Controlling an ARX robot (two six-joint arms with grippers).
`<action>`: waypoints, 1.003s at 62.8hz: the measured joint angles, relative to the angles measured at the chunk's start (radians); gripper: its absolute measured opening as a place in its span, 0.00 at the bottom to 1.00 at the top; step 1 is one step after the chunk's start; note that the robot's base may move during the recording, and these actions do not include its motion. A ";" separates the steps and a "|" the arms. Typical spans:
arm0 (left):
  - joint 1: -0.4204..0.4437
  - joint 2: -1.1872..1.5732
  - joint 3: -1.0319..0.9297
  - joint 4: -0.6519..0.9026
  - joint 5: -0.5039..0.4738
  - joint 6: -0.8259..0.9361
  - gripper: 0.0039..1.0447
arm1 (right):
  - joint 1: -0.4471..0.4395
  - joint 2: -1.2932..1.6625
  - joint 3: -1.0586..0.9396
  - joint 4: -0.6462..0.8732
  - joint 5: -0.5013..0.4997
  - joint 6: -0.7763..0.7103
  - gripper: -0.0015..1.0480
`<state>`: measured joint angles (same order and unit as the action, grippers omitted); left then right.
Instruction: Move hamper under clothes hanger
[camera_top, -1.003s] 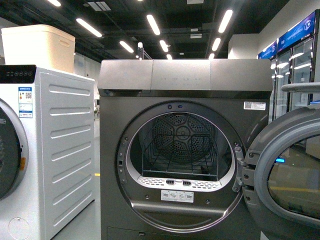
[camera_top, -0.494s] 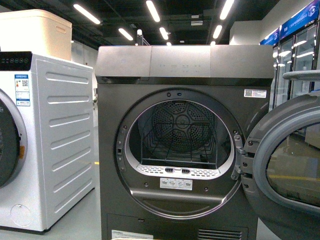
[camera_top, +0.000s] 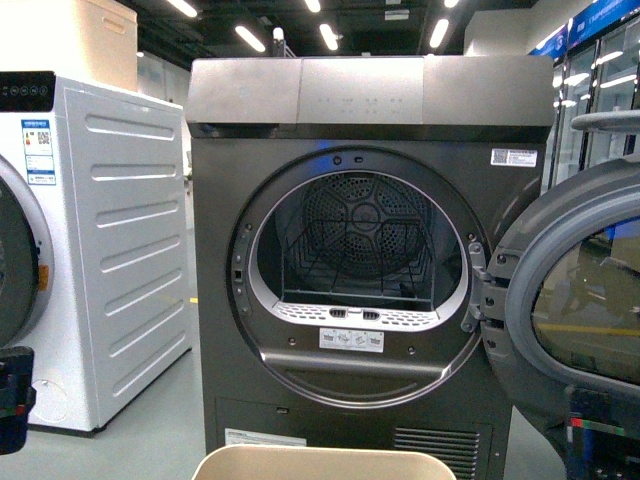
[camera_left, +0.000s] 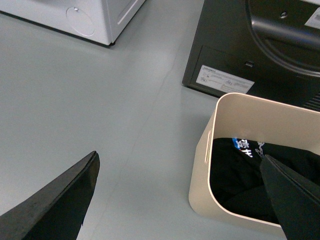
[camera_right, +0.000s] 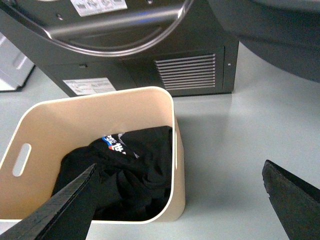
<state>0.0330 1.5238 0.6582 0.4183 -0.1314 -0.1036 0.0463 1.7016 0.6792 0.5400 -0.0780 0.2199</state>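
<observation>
**On the floor (camera_left: 100, 100) before the dryer (camera_top: 370, 100): one hamper (camera_right: 100, 115), two grippers spread wide**

Standing upright, mouth up, just in front of the single dark-grey dryer's base. Long axis across the robot's view, parallel to the dryer's front. One handle slot (camera_right: 22, 160) seen, in the left short end wall. Inside, one black garment (camera_right: 130, 170) with blue-and-white print, heaped.

On the left gripper (camera_left: 180, 155), fingers (camera_left: 55, 200) far apart, holding nothing; one seen against the hamper's inside, the other against bare floor. On the right gripper (camera_right: 180, 164), likewise wide apart and gripping nothing; one finger against the garment, the other past the hamper's end.

Behind, drum (camera_top: 355, 240) exposed, one round door (camera_top: 570, 300) swung right. Left of the dryer, one white machine (camera_top: 120, 250), with one paler cream tub (camera_top: 70, 40) on top.
</observation>
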 joint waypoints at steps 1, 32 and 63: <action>0.000 0.026 0.008 0.007 0.000 0.000 0.94 | 0.002 0.025 0.016 -0.006 0.005 -0.004 0.92; 0.009 0.583 0.344 0.039 0.042 -0.071 0.94 | 0.085 0.499 0.438 -0.204 0.056 -0.105 0.92; -0.061 0.816 0.572 -0.021 0.093 -0.086 0.94 | 0.146 0.776 0.807 -0.443 0.183 -0.295 0.92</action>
<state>-0.0280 2.3398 1.2301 0.3969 -0.0383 -0.1898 0.1921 2.4779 1.4864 0.0971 0.1055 -0.0753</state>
